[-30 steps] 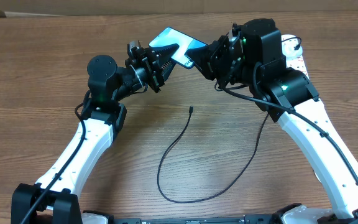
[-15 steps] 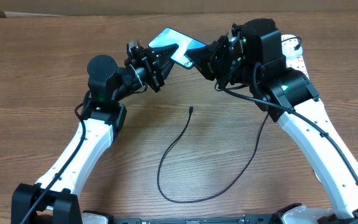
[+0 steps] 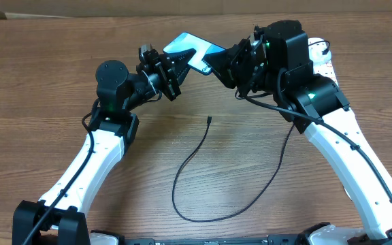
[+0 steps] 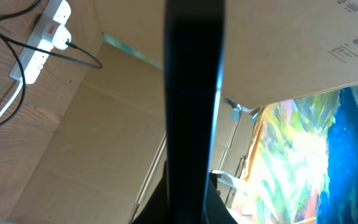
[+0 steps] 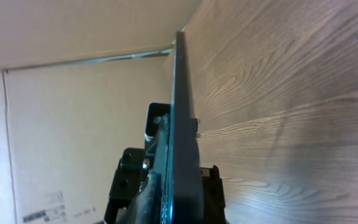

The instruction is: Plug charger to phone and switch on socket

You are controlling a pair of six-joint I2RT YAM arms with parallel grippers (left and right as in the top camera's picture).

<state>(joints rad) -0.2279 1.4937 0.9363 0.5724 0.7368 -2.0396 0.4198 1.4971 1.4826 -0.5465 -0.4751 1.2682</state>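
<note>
Upper centre of overhead frame: phone point(image 3: 190, 45) aloft between both claws, long axis slanting left-right; left gripper point(image 3: 181, 62) clenched on phone; right gripper point(image 3: 218, 68) astride phone, clamp unclear; charger tip point(image 3: 209, 121) on table point(image 3: 46, 82) directly below, slightly nearer right.

the left arm point(image 3: 101, 158) and right arm point(image 3: 332, 135) each combine white moulded link shells with black cylindrical joint housings point(image 3: 111, 76), an external black cable point(image 3: 361, 155), green indicator lights point(image 3: 313, 95) on the right arm, and black left gripper point(image 3: 184, 62) and right gripper point(image 3: 216, 68) assemblies.
</note>
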